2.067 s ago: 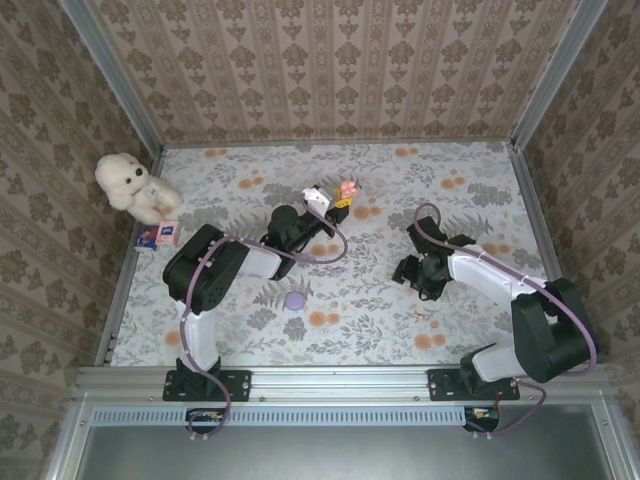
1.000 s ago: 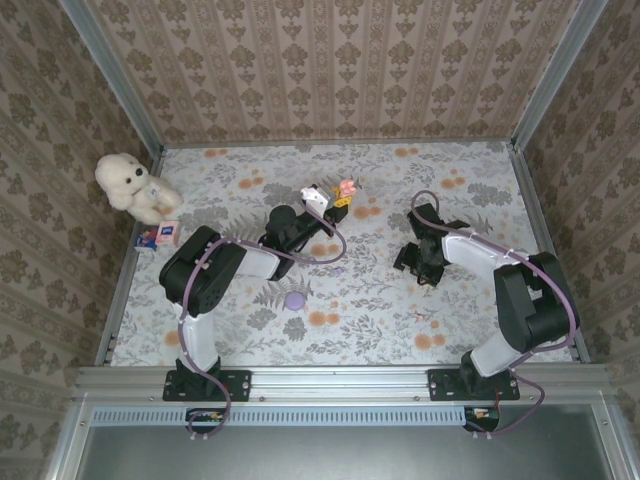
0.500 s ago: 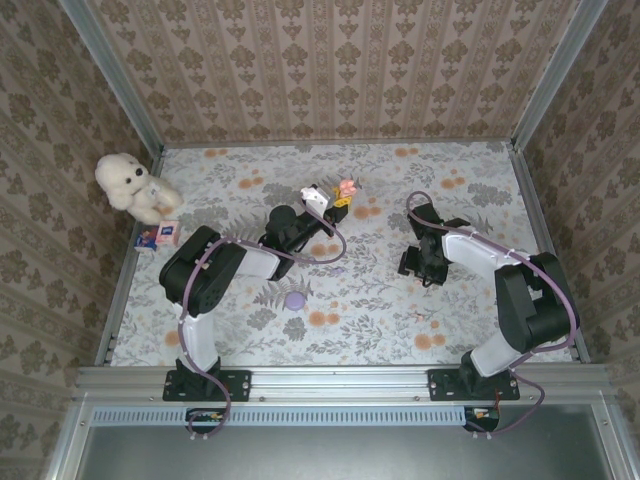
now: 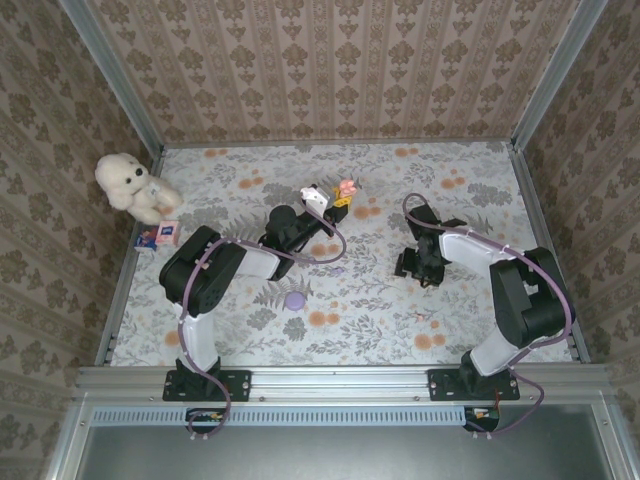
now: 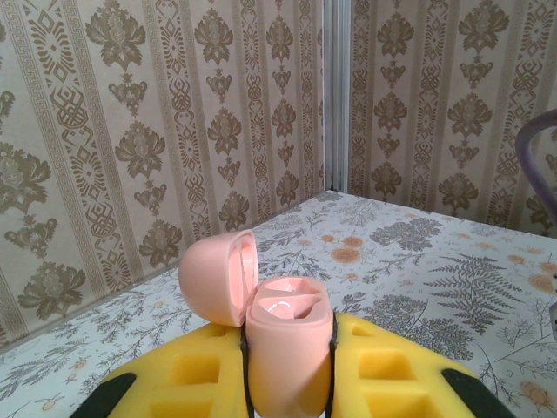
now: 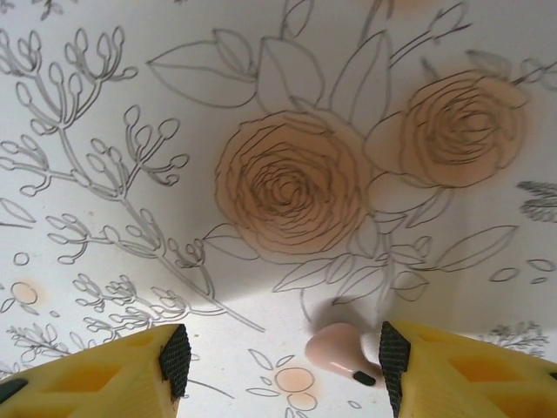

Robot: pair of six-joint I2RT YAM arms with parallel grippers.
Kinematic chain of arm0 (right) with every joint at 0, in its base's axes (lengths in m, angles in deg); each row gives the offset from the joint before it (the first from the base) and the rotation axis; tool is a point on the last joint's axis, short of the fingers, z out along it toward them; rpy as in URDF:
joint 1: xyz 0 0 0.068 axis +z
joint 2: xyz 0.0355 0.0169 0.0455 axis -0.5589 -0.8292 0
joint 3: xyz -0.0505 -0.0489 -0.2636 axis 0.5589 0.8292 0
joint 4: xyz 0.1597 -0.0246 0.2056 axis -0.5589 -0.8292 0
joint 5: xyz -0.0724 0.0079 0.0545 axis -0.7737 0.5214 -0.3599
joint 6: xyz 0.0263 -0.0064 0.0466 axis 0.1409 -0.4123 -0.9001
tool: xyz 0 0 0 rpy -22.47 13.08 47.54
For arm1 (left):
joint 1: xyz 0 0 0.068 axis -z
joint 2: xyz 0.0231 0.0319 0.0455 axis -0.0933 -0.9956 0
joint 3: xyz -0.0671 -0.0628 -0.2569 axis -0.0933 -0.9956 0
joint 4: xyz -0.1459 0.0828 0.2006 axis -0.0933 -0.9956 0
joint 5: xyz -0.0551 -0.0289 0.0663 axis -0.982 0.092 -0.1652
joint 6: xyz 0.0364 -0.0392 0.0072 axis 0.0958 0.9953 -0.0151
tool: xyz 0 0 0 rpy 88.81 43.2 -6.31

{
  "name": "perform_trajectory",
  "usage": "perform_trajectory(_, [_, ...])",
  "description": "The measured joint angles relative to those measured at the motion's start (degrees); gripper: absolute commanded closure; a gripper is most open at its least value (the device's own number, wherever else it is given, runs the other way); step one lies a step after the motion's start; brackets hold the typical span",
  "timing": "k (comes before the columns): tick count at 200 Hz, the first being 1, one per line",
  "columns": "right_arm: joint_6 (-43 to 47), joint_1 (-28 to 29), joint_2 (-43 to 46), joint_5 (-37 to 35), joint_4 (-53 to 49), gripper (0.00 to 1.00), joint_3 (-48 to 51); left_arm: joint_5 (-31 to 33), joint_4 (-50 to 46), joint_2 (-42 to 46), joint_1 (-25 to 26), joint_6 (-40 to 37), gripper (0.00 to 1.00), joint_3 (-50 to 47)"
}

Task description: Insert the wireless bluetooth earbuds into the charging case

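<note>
A pink charging case [image 5: 287, 348] stands upright with its lid [image 5: 218, 279] hinged open to the left. My left gripper [image 5: 289, 370] is shut on it between yellow foam fingers [image 5: 392, 366]. From above, this gripper [image 4: 340, 200] holds the case [image 4: 347, 187] over the far middle of the table. A pale pinkish earbud [image 6: 344, 348] lies on the floral cloth, right against the inside of my right gripper's right finger [image 6: 396, 357]. My right gripper [image 6: 283, 357] is open and straddles it, pointing down at the cloth [image 4: 418, 266]. A tiny lilac earbud [image 4: 337, 270] lies near the left forearm.
A round lilac case [image 4: 294, 300] lies on the cloth in front of the left arm. A white teddy bear [image 4: 135, 185] and a small box [image 4: 158, 235] sit at the far left. Patterned walls with metal rails [image 4: 530, 210] enclose the table.
The right arm's elbow has swung inward while its gripper stayed low over the same spot, its jaws narrowing slightly. The left arm and the case have not moved.
</note>
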Motion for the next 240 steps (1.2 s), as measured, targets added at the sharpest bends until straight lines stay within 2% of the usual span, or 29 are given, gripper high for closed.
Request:
perform_trajectory(60, [-0.81, 0.39, 0.83, 1.97, 0.02, 0.38, 0.94, 0.02, 0.00, 0.00, 0.00, 0.00, 1.00, 0.04])
perform_trajectory(140, [-6.69, 0.90, 3.02, -4.70, -1.95, 0.43, 0.94, 0.00, 0.00, 0.00, 0.00, -0.02, 1.00, 0.04])
perform_trajectory(240, [-3.10, 3.72, -0.76, -8.09, -3.48, 0.51, -1.68, 0.02, 0.00, 0.00, 0.00, 0.00, 1.00, 0.04])
